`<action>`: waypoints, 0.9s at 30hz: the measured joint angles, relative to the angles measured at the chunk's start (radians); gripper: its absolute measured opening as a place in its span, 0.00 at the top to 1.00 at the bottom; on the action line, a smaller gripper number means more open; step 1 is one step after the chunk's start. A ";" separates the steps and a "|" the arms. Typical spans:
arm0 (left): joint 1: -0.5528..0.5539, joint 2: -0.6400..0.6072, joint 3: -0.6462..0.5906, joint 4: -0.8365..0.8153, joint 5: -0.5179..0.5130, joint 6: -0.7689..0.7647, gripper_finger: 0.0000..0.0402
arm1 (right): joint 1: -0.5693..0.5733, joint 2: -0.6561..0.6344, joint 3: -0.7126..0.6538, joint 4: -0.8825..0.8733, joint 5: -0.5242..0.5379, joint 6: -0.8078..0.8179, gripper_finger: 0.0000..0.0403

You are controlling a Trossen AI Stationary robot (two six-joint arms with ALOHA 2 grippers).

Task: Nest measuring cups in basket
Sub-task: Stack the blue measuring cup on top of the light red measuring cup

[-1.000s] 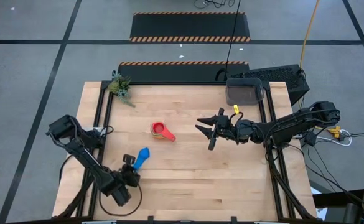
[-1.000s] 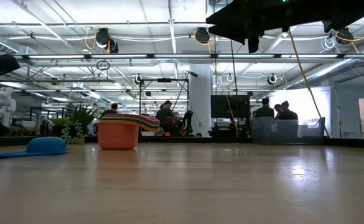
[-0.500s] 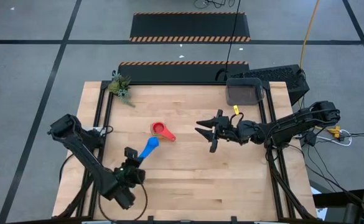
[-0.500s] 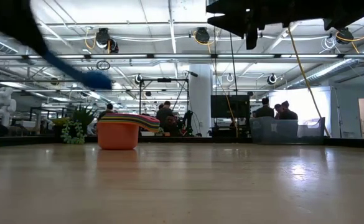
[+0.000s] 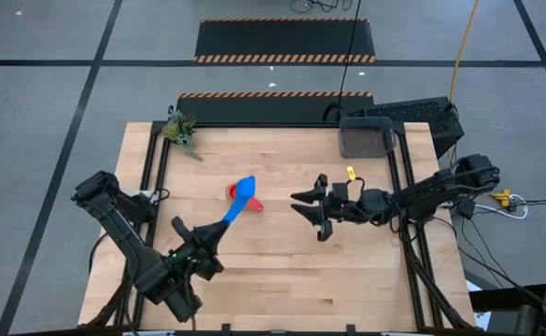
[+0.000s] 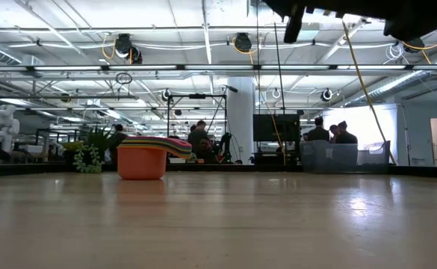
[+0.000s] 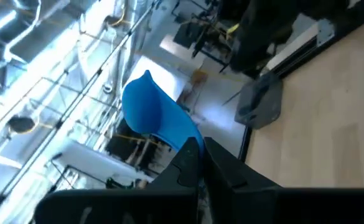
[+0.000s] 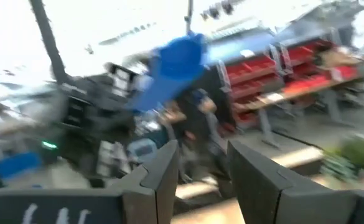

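Carrying the blue plastic measuring cup [image 5: 244, 191] by its handle, the left tool [image 5: 207, 245] clamped shut on it.
Next: hand it over to the right tool; right tool [image 5: 315, 209] waits half-open, empty.

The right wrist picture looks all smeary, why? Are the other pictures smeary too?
Right wrist view: the room and the blue cup are streaked with motion blur; only the dark fingers look sharp. Left wrist view: the same cup is crisp, the background soft. High view: sharp, evenly lit. Low view: sharp, with ceiling lights glaring on the table.
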 joint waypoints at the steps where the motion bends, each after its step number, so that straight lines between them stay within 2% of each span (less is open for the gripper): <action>1: 0.016 0.000 0.000 0.000 0.000 -0.012 0.99 | 0.001 0.018 0.001 0.046 -0.016 0.008 0.67; 6: 0.096 0.001 0.000 0.058 -0.001 -0.102 0.99 | 0.001 0.094 0.057 0.109 -0.069 0.009 0.67; 11: 0.154 0.009 0.000 0.272 -0.001 0.022 0.99 | 0.003 0.149 0.140 0.050 -0.095 -0.033 0.67; 15: 0.173 -0.007 0.004 0.513 0.028 0.199 0.99 | 0.003 0.152 0.162 0.014 -0.093 -0.073 0.67; 20: 0.173 -0.036 0.004 0.867 0.129 0.550 0.99 | -0.018 0.100 0.162 -0.110 -0.085 -0.109 0.67; 24: 0.186 -0.068 0.004 1.194 0.295 0.828 0.99 | -0.028 0.033 0.162 -0.265 -0.062 -0.113 0.67; 27: 0.204 -0.066 0.001 1.378 0.393 1.012 0.99 | -0.027 -0.020 0.162 -0.334 -0.063 -0.109 0.67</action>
